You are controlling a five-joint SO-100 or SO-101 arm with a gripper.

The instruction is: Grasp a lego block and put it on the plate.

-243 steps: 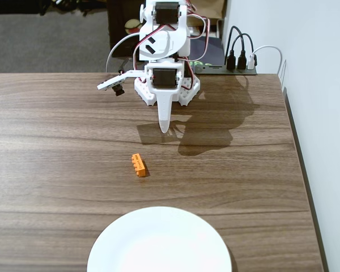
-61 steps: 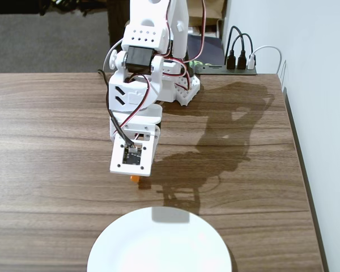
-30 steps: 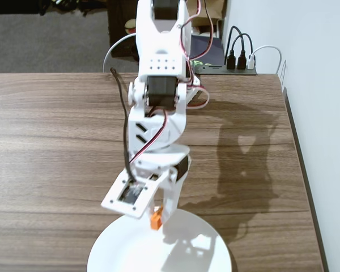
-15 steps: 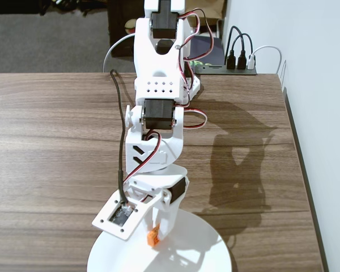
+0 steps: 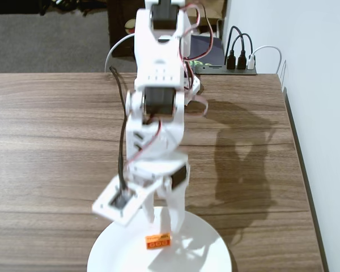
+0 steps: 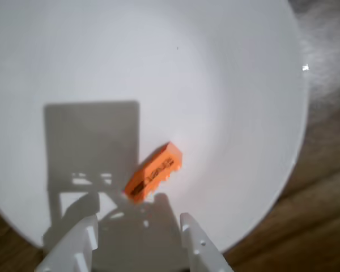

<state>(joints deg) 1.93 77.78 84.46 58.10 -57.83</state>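
The gripper (image 6: pixel 139 229) hangs over the near part of the table, its 2 white fingers (image 6: pixel 79 243) spread apart with nothing between them; in the wrist view they rise from the bottom edge with a clear gap between them. In the fixed view the gripper (image 5: pixel 161 212) points down above the far rim of the plate (image 5: pixel 207 252), and the arm (image 5: pixel 158 85) reaches toward the near edge from its base at the far side of the table (image 5: pixel 56 141).

The lego block (image 5: pixel 158 241) lies on the plate, free of the fingers, near the plate's middle and just on the near side of the fingertips. In the wrist view the lego block (image 6: pixel 153 171) sits tilted on the white surface of the plate (image 6: pixel 238 85), just beyond the gap between the fingers, with the gripper's shadow falling to its left.

A power strip (image 5: pixel 238 67) with plugged-in cables sits at the far right corner of the table.
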